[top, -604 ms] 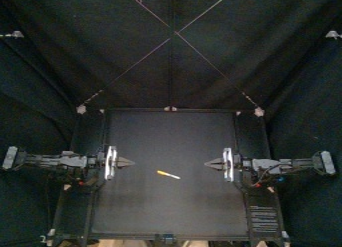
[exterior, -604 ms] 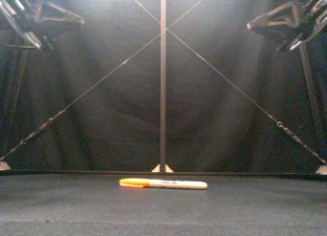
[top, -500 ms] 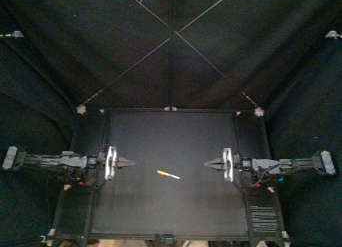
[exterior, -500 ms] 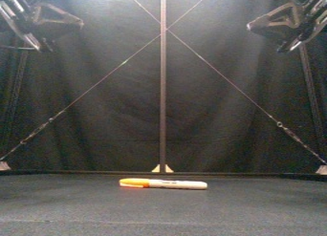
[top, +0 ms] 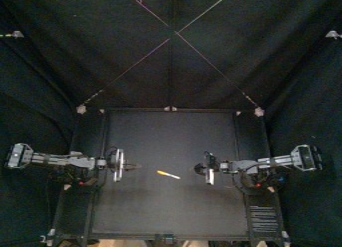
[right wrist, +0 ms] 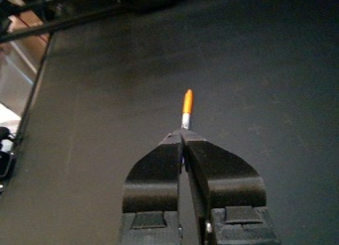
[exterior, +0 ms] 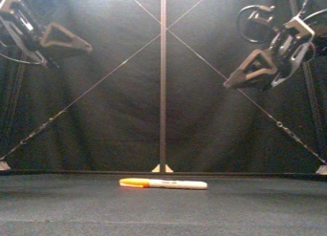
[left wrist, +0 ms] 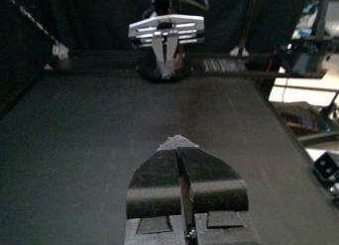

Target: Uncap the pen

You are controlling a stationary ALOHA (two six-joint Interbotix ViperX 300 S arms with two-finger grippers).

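Note:
A marker pen [top: 167,174] lies flat near the middle of the table, its orange cap [exterior: 133,182] toward the left and its white barrel [exterior: 183,184] toward the right. My right gripper [top: 197,171] hangs tilted above the table just right of the pen, jaws shut and empty. In the right wrist view the pen [right wrist: 187,105] lies just beyond the shut tips of the right gripper [right wrist: 180,138], white end nearest. My left gripper [top: 130,168] is held high to the pen's left, shut and empty. The left wrist view shows the left gripper [left wrist: 176,142] facing the right gripper [left wrist: 169,49]; the pen is not seen there.
Bare black tabletop [top: 167,206] surrounds the pen on all sides. Black curtains close the back and sides.
The right gripper has moved inward toward the pen and come down lower. The left gripper has shifted slightly inward and lower. The pen has not moved.

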